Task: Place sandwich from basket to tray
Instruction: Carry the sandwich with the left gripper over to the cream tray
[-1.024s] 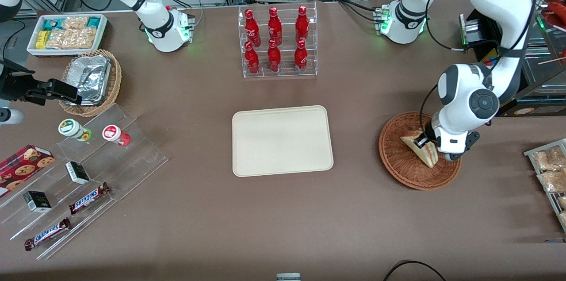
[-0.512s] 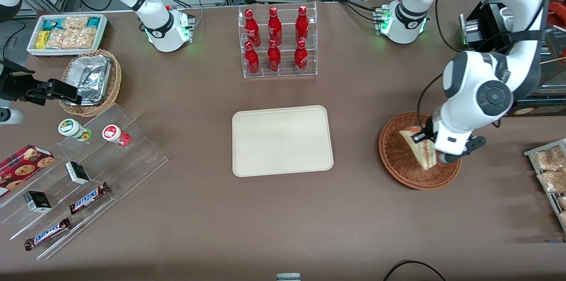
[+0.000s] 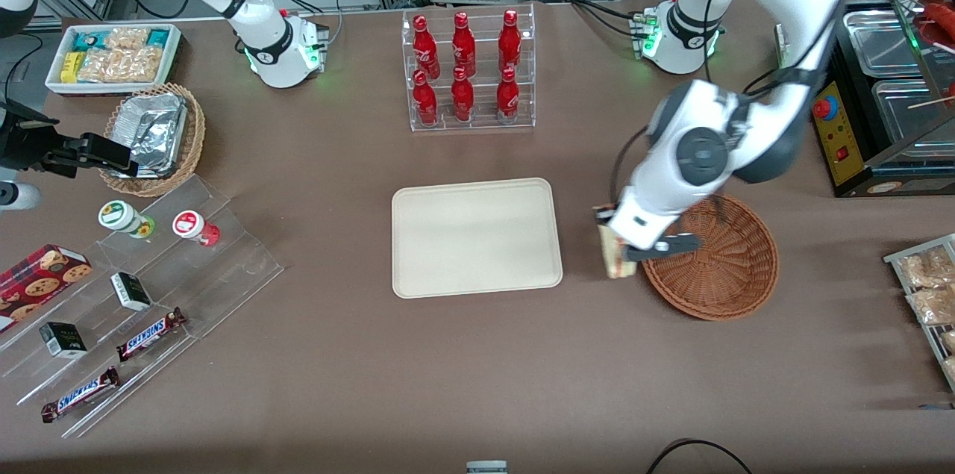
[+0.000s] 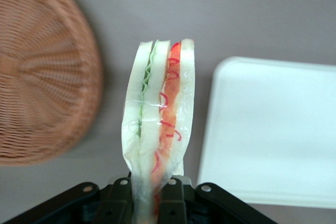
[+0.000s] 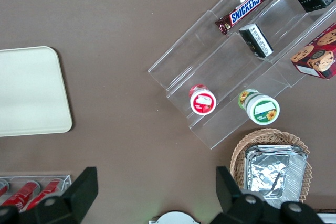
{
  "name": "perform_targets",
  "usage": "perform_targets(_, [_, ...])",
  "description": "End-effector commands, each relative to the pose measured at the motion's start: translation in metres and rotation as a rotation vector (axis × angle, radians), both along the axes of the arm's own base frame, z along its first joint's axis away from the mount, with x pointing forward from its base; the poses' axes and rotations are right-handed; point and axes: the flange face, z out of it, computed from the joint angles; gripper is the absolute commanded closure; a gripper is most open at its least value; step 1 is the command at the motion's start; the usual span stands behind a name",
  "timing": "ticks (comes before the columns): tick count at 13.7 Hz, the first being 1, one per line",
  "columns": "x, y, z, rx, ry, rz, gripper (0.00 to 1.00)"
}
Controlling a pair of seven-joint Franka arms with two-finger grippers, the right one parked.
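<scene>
My left gripper [image 3: 613,237] is shut on the sandwich [image 3: 617,256], a wrapped wedge of pale bread with red and green filling. It hangs in the air over the bare table between the reddish-brown wicker basket [image 3: 727,276] and the cream tray [image 3: 476,237]. In the left wrist view the sandwich [image 4: 159,124] is pinched between the fingers [image 4: 119,203], with the basket [image 4: 42,82] on one side and the tray [image 4: 273,129] on the other. The basket now holds nothing.
A clear rack of red bottles [image 3: 466,71] stands farther from the front camera than the tray. A tray of bagged pastries [image 3: 929,295] lies at the working arm's end. Stepped acrylic shelves [image 3: 149,287] with snacks and a lighter foil basket [image 3: 153,134] lie toward the parked arm's end.
My left gripper lifted the sandwich out of the basket and carried it sideways toward the tray, past the basket's rim.
</scene>
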Motion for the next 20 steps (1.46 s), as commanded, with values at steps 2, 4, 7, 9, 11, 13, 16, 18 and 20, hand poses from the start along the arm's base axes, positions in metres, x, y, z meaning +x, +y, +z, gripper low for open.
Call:
perform_targets(2, [-0.003, -0.090, -0.016, -0.012, 0.032, -0.033, 1.00])
perform_targets(4, [-0.019, -0.138, -0.031, -0.014, 0.045, -0.043, 1.00])
perform_targets(7, [-0.031, -0.182, -0.046, 0.032, 0.022, -0.021, 1.00])
perform_targets(9, [-0.042, -0.214, -0.052, 0.019, 0.018, -0.044, 1.00])
perform_targets(11, [-0.044, -0.233, -0.063, 0.021, 0.007, -0.038, 1.00])
perform_targets(13, [-0.044, -0.249, -0.072, 0.035, -0.026, -0.027, 1.00])
perform_targets(16, [-0.039, -0.252, -0.091, 0.052, -0.029, -0.010, 1.00])
perform_targets(18, [-0.042, -0.254, -0.095, 0.061, -0.032, -0.019, 1.00])
perform_targets(20, [-0.039, -0.251, -0.104, 0.069, -0.029, -0.013, 1.00])
